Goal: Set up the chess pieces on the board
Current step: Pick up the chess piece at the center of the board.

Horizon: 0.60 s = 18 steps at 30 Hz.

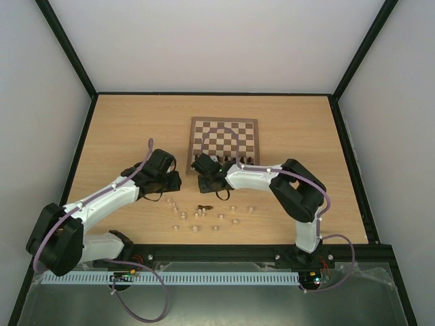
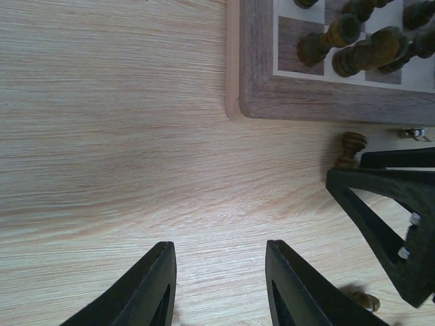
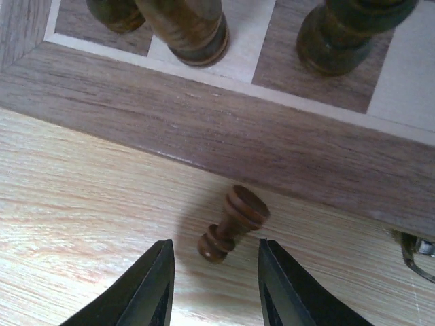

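Wooden surface [image 1: 122, 122] beside board [image 3: 204, 136]: our right gripper [image 3: 214, 243] gapes before a dark pawn [image 3: 233, 224]; light, hard, slick, we'd pinch its stem. Left gripper [image 2: 217, 248] open, empty.

place: robot lab test cell | enclosure: plain white walls [image 1: 217, 41] held in black frame posts [image 1: 68, 46] close off the counter [image 1: 136, 129] on three sides | rig: left arm [image 1: 102, 197] and right arm [image 1: 255, 176] bolted to a black rail [image 1: 224, 252] along the counter's near edge | wiring: white slotted cable duct [image 1: 217, 278] just before that edge

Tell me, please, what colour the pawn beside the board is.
The pawn is dark brown; right wrist view.
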{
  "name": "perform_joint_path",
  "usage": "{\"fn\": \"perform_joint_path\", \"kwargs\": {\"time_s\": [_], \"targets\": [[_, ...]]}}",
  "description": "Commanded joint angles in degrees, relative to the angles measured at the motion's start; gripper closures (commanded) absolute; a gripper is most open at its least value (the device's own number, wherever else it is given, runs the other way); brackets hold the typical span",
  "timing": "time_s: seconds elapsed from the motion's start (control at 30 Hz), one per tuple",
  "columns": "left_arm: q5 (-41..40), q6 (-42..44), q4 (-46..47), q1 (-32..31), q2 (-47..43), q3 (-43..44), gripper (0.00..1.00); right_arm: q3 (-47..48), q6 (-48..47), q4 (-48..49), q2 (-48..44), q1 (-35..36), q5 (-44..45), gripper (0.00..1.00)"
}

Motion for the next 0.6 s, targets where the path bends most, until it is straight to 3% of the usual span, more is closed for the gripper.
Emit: {"fn": "perform_joint_path", "kwargs": {"time_s": [0.0, 0.27, 0.57], "targets": [[1.21, 0.84, 0.48, 0.40, -1.62, -0.87, 0.61, 2.33, 1.20, -4.30, 2.24, 0.36, 2.54, 0.66], [1.73, 0.92, 0.73, 0.46, -1.37, -0.85, 0.61, 1.77, 1.30, -4.76, 2.65, 0.42, 3.66, 0.82], [1.93, 0.73, 0.84, 0.46, -1.33, -0.99, 0.62, -0.20, 0.59, -3.97, 1.52, 0.40, 4.53, 0.89]]}}
